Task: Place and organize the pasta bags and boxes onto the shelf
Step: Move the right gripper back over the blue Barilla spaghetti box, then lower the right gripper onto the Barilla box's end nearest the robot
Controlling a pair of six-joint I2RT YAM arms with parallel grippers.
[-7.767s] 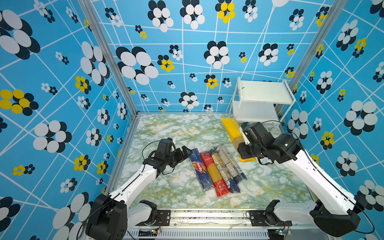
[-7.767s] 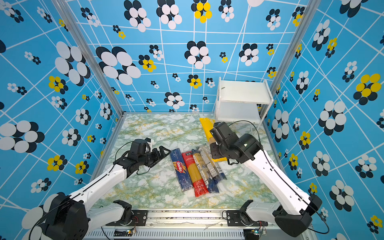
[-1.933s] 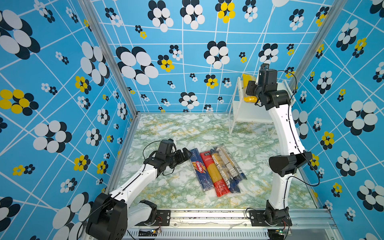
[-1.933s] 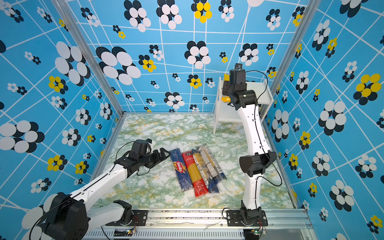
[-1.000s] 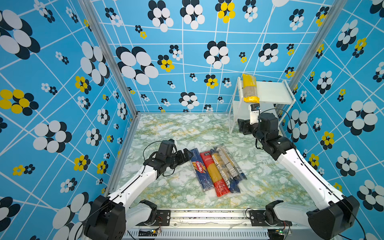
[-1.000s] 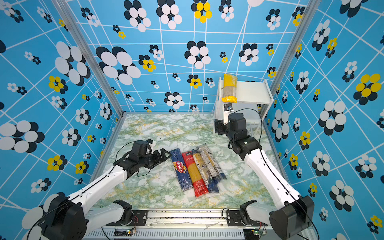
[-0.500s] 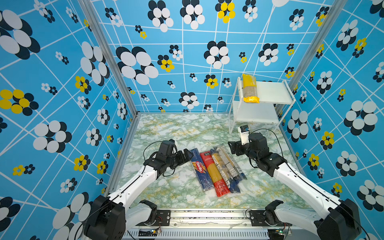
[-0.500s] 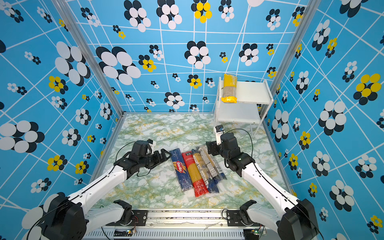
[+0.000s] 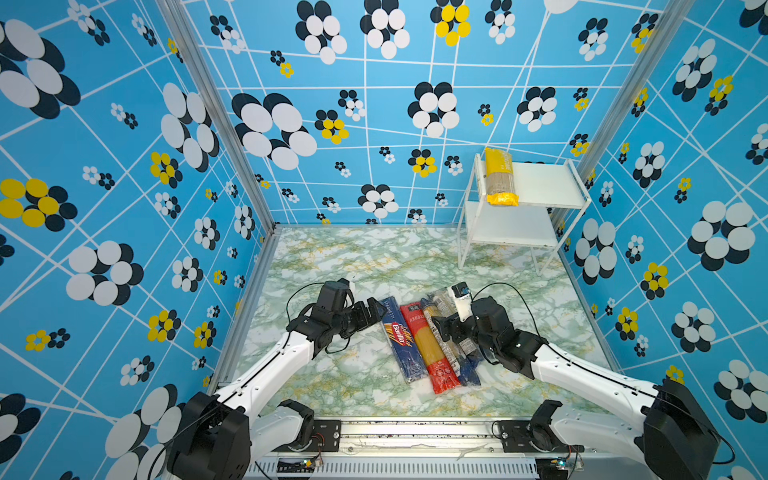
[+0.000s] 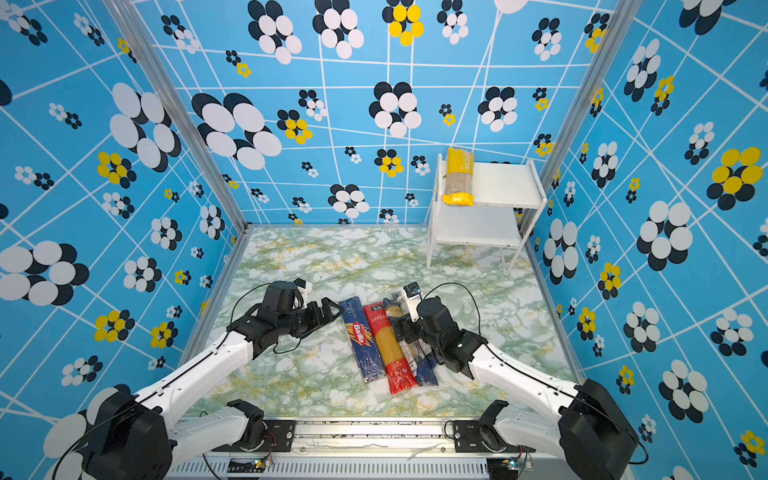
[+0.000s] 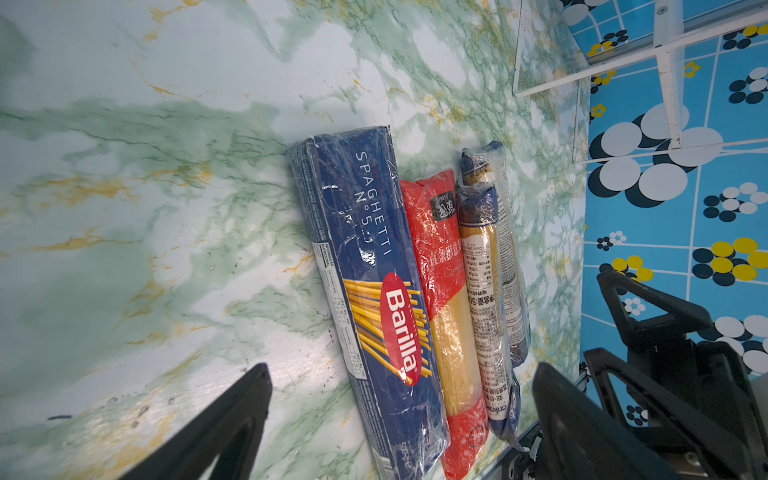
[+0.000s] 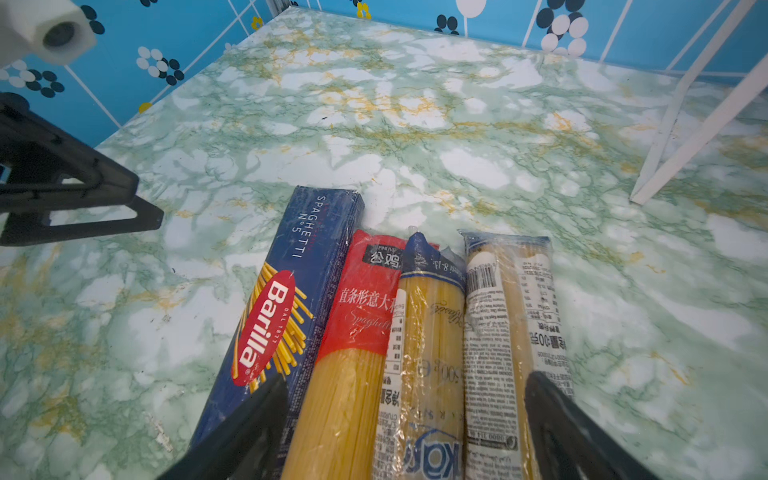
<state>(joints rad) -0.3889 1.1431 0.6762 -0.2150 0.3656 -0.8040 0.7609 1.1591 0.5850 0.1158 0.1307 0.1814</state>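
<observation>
Much of the two slimmer clear packs lies hidden under the right arm in both top views, and the right wrist view cuts off the near ends of all four packs on the green-veined, marble-look worktop (image 9: 374, 257). In its far right corner stands the white shelf (image 9: 540, 183), two flat boards on thin metal legs. The crinkled yellow pack (image 9: 500, 176) lies along the left edge of the top board.

Near the worktop's front edge, four long packs lie side by side, touching:
- the film-wrapped dark blue Barilla box (image 9: 401, 338)
- the glossy red pack (image 9: 428, 345)
- one clear pack (image 12: 428, 353) with dark-blue ends
- the second clear pack (image 12: 507, 332)

The right gripper (image 12: 405, 384) is spread wide over the red and clear packs, grasping nothing. The left gripper (image 9: 374, 312), also released, sits just beside the Barilla box's far end.
</observation>
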